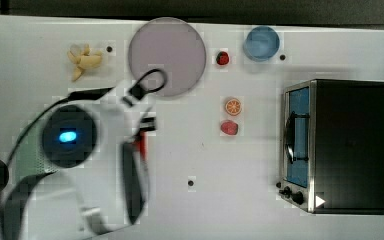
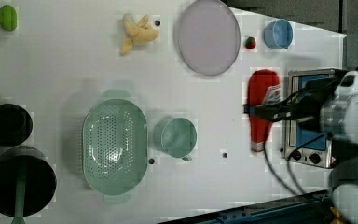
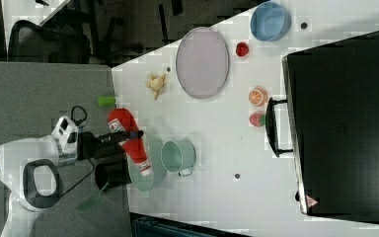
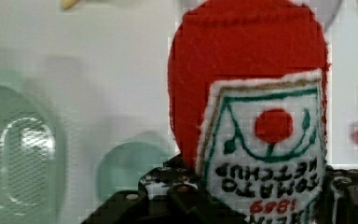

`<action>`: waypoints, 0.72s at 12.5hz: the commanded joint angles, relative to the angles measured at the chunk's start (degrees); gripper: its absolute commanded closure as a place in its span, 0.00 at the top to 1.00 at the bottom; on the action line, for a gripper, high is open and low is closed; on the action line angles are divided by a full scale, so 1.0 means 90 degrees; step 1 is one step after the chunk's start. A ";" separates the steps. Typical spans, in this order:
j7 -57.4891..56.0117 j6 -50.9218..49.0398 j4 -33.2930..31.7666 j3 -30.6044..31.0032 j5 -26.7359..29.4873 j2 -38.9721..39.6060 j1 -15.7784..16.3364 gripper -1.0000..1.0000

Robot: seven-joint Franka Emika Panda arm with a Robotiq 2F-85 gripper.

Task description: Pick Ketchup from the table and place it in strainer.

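Ketchup [image 2: 260, 109] hangs above the desk [image 2: 74, 70], and we see the jaws of the gripper [image 2: 261, 112] closed around its middle. Our wrist view cuts off its cap end. The strainer [image 2: 115, 145] sits well apart, beside a green cup [image 2: 179, 137].

The white table [image 1: 205, 200] is seen straight down in the top view, obliquely from opposite sides in the left and right views, which share the purple plate [image 2: 209, 36], and closely from the wrist view behind the ketchup bottle [image 4: 247, 70].
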 commanded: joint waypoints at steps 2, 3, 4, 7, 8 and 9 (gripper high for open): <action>0.2420 -0.0087 -0.0057 0.0940 0.0024 0.0272 0.0294 0.63; 0.2836 -0.0054 -0.0053 0.1168 0.0031 0.0343 0.0325 0.63; 0.3179 0.0019 -0.0048 0.1391 0.0030 0.0449 0.0349 0.63; 0.4155 0.0887 -0.0041 0.1938 0.0029 0.0961 0.0389 0.63; 0.4421 0.1310 -0.0042 0.2060 0.0020 0.1193 0.0402 0.63; 0.4638 0.1646 -0.0042 0.2148 0.0018 0.1445 0.0424 0.63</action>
